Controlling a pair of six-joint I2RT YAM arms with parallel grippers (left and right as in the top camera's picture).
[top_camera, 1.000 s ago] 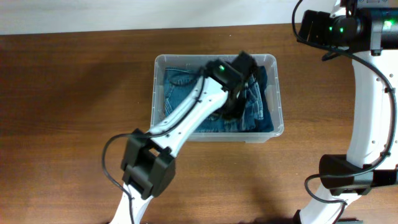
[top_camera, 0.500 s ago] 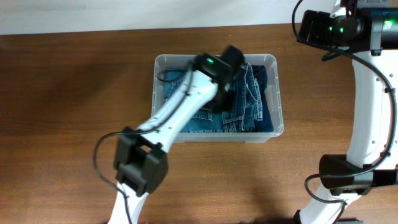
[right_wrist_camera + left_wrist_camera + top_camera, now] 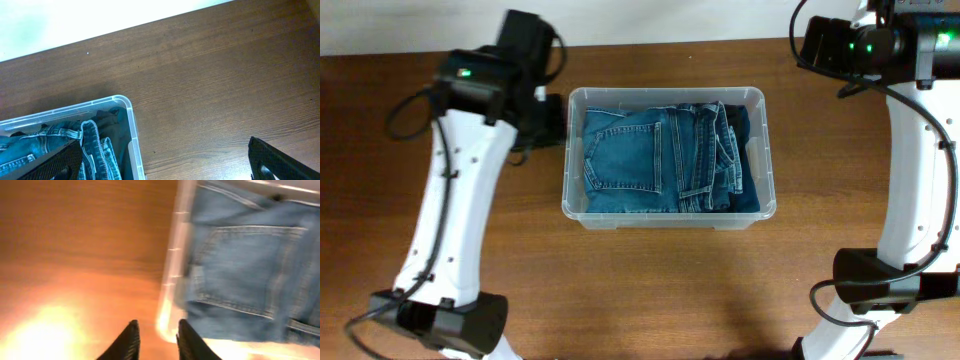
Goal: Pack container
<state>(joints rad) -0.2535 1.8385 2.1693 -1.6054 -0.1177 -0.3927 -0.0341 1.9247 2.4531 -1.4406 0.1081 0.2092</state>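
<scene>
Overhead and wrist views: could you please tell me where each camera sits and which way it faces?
Overhead: above the table, facing straight down on the bin of jeans; left arm and right arm show.
Left wrist: left of the bin, facing down at its rim and the jeans; left jaws show, slightly apart.
Right wrist: off the bin's far right corner, facing down; right jaws show, wide apart.
Shared: all three show bin and jeans.

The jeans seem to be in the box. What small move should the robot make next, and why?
Probably draw the left gripper away from the container and rest it: the jeans lie folded inside, and that gripper hangs just outside the wall, slightly parted, holding nothing.
</scene>
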